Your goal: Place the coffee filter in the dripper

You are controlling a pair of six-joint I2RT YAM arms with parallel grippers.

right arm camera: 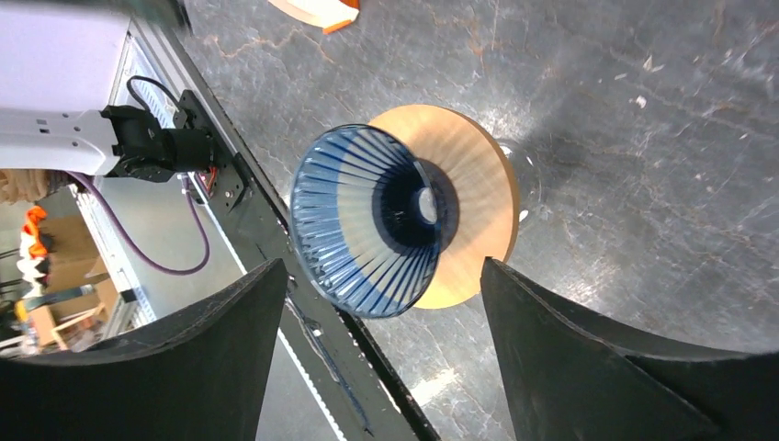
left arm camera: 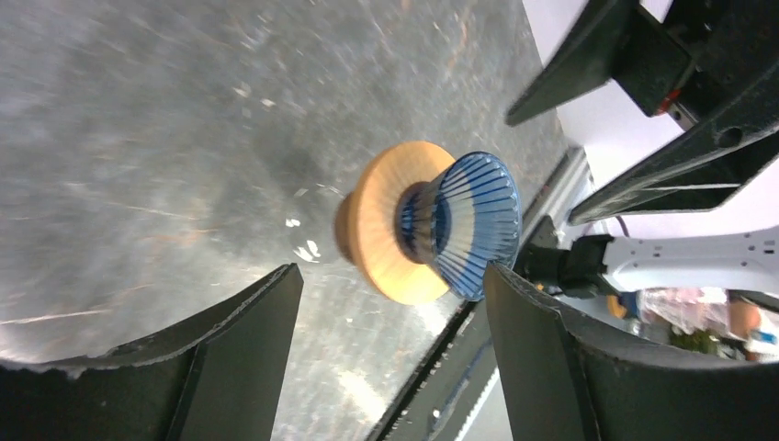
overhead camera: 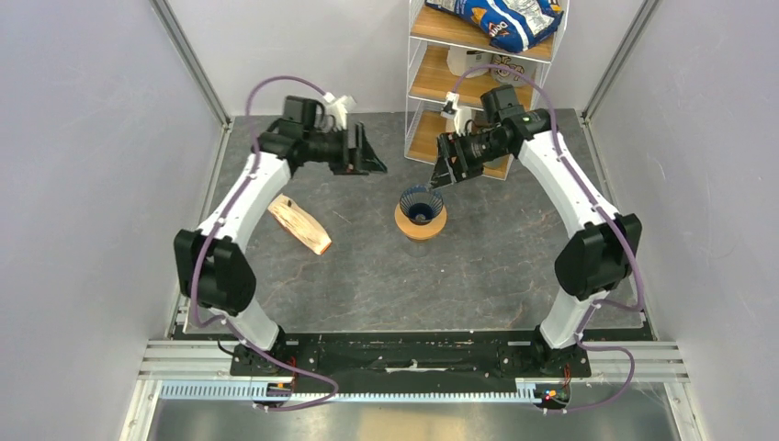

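The dark blue ribbed dripper [overhead camera: 421, 204] stands mouth up on a flat orange-brown ring [overhead camera: 421, 223] at the table's middle. It also shows in the left wrist view [left arm camera: 468, 220] and in the right wrist view [right arm camera: 358, 230], and its inside is empty. My left gripper [overhead camera: 367, 154] hovers close behind it, slightly to its left, open and empty [left arm camera: 393, 276]. My right gripper [overhead camera: 446, 163] hovers just behind it, open and empty [right arm camera: 384, 271]. No single white coffee filter is in view. The cream-and-tan paper stack [overhead camera: 299, 223] lies left of the dripper.
A clear glass cup [right arm camera: 525, 179] sits under the ring. A wooden shelf unit [overhead camera: 459, 83] stands at the back right, with a blue snack bag [overhead camera: 501, 18] on top. Grey walls close in both sides. The stack's edge shows in the right wrist view [right arm camera: 317, 9].
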